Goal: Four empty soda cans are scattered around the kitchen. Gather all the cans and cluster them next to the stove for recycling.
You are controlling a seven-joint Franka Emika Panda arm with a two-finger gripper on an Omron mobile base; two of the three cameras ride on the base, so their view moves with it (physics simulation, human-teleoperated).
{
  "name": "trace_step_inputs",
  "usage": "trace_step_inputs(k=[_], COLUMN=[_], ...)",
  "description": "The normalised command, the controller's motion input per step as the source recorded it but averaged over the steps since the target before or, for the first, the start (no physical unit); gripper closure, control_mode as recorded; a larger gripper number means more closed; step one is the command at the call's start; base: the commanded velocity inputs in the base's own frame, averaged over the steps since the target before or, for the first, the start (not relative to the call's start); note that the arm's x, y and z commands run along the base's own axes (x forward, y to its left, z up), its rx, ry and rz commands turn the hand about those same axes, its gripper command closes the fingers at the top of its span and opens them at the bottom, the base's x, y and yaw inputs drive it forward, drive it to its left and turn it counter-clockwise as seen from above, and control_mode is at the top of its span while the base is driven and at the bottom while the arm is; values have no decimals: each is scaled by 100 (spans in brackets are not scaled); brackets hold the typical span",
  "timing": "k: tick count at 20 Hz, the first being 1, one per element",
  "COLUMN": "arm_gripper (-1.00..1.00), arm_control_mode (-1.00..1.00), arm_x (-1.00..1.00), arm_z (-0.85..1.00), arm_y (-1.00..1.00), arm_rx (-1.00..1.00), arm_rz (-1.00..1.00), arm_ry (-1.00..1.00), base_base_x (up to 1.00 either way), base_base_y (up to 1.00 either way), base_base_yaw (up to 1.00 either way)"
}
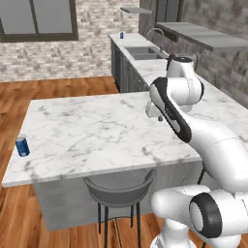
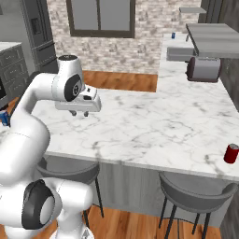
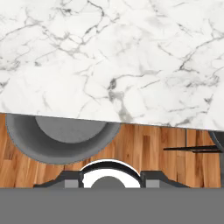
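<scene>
island top [image 1: 97, 131]: white marble, grey veins
near can [image 1: 22, 146]: blue, silver top, white mark
far can [image 1: 121, 35]: blue
third can [image 2: 231, 153]: red, silver top
stools [image 2: 191, 191]: dark grey seats, black legs
floor [image 1: 53, 87]: warm orange-brown wood planks
walls [image 1: 92, 29]: pale grey-beige brick
toaster [image 2: 204, 69]: steel grey, dark red-brown end
fridge [image 2: 39, 28]: dark grey steel

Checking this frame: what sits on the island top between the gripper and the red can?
Nothing. In the right base view, the stretch from the gripper to the red can near the island's right corner is bare marble countertop.
</scene>
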Motion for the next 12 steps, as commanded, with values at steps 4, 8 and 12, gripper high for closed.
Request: trace_step_inputs(k=[4, 8, 12], arm_gripper=[-100, -100, -100], arm_control_mode=[-100, -100, -100], arm_x=[-19, -56, -55], arm_z=[0, 0, 0], arm_y=[0, 0, 0], arm_rx=[0, 0, 0], arm_rz=[0, -1, -4], arm_ry=[-3, -13, -11], base_base_x=[0, 0, 0], base_base_y=[0, 0, 0], base_base_yaw=[0, 0, 0])
